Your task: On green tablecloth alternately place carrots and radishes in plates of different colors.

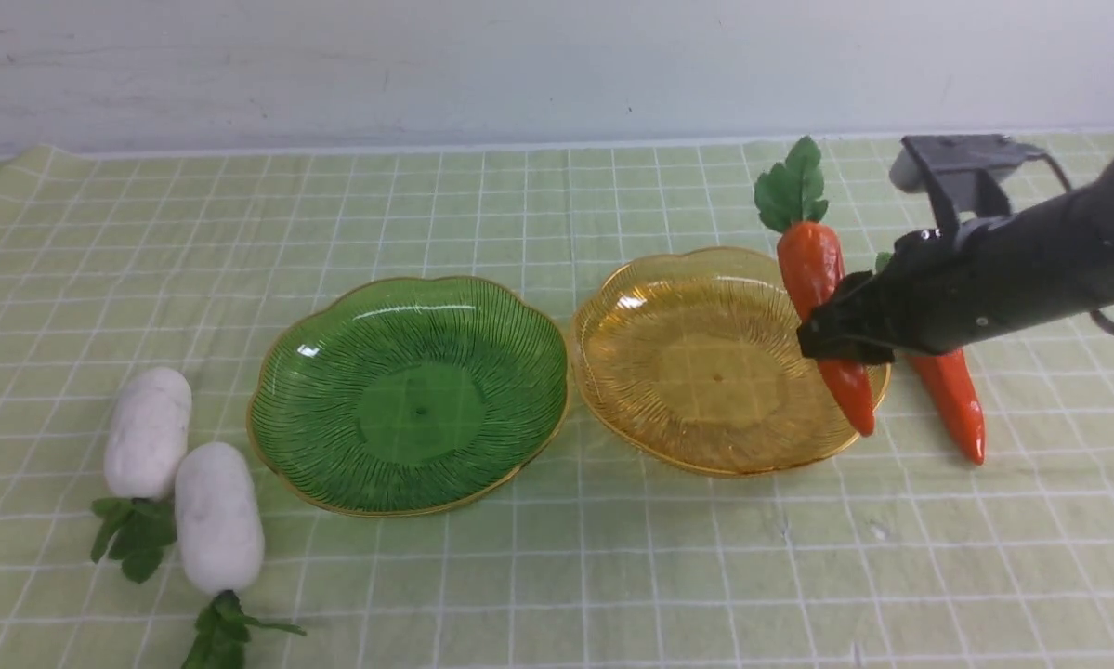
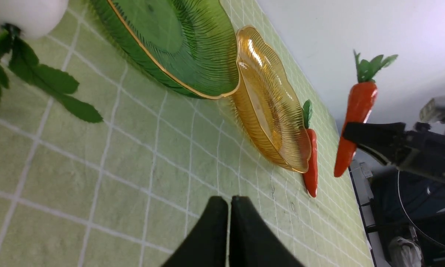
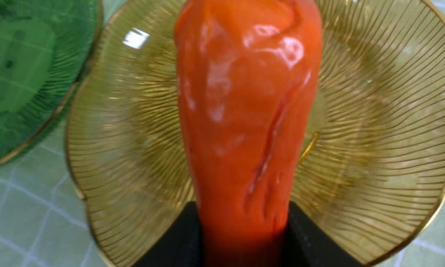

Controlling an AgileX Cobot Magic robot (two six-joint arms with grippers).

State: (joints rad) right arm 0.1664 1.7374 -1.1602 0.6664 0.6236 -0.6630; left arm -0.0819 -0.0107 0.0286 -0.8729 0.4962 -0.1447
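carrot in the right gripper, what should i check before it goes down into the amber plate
1. Grip: right gripper shut on carrot mid-body: ok.
2. Carrot lifted off the cloth: ok.
3. Amber plate empty: ok.
4. Carrot centred over amber plate: cannot tell; the front view shows it by the right rim.
5. Second carrot outside the amber plate, on the cloth: ok.
6. Left gripper shut, away from the amber plate: ok.

two carrots [image 1: 812, 269] [image 1: 956, 404], two radishes [image 1: 148, 432] [image 1: 217, 516], two plates [image 1: 408, 390] [image 1: 696, 362], one green tablecloth [image 1: 612, 576].
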